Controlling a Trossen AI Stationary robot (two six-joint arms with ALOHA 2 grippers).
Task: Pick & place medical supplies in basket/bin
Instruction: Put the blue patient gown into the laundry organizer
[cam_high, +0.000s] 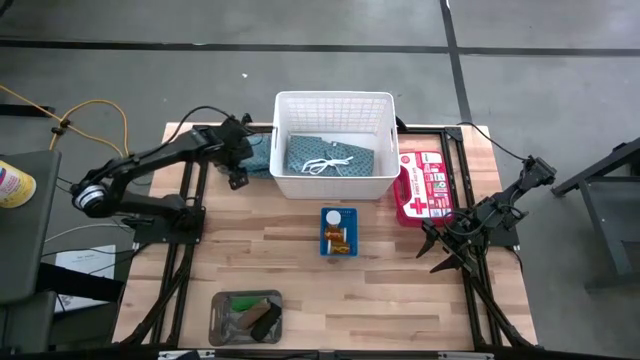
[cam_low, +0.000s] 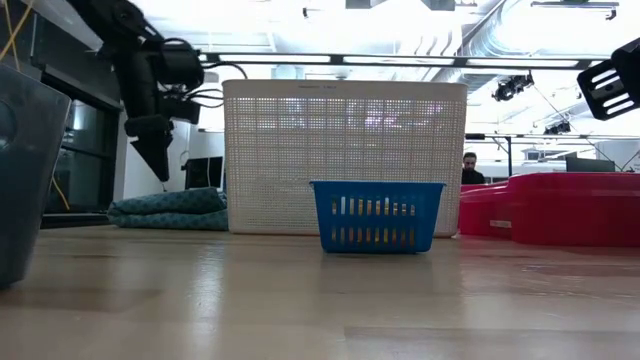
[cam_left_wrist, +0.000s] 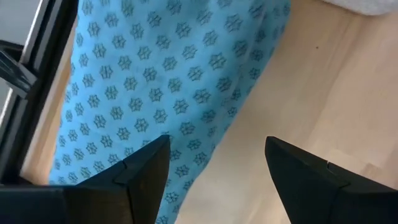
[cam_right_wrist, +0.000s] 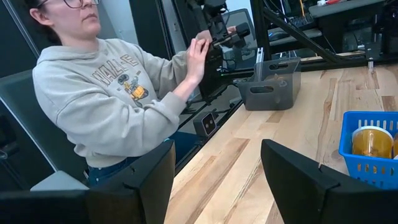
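A teal patterned cloth (cam_high: 259, 159) lies flat on the table, against the left wall of the white basket (cam_high: 335, 105). My left gripper (cam_left_wrist: 217, 163) hangs open a little above that cloth's edge (cam_low: 170, 208), pointing steeply down, and touches nothing. A second teal cloth with white strings (cam_high: 328, 161) lies inside the basket. A small blue basket (cam_high: 339, 231) holds a white disc and orange vials. The grey tray (cam_high: 246, 316) near the front edge holds small rolls. My right gripper (cam_right_wrist: 217, 168) waits open and level at the table's right side (cam_high: 446, 260).
A red first-aid case (cam_high: 425, 187) lies to the right of the white basket. A person in a grey hoodie (cam_right_wrist: 106, 93) sits just beyond the table's edge by the grey tray (cam_right_wrist: 267, 90). Bare wood lies between the blue basket and the tray.
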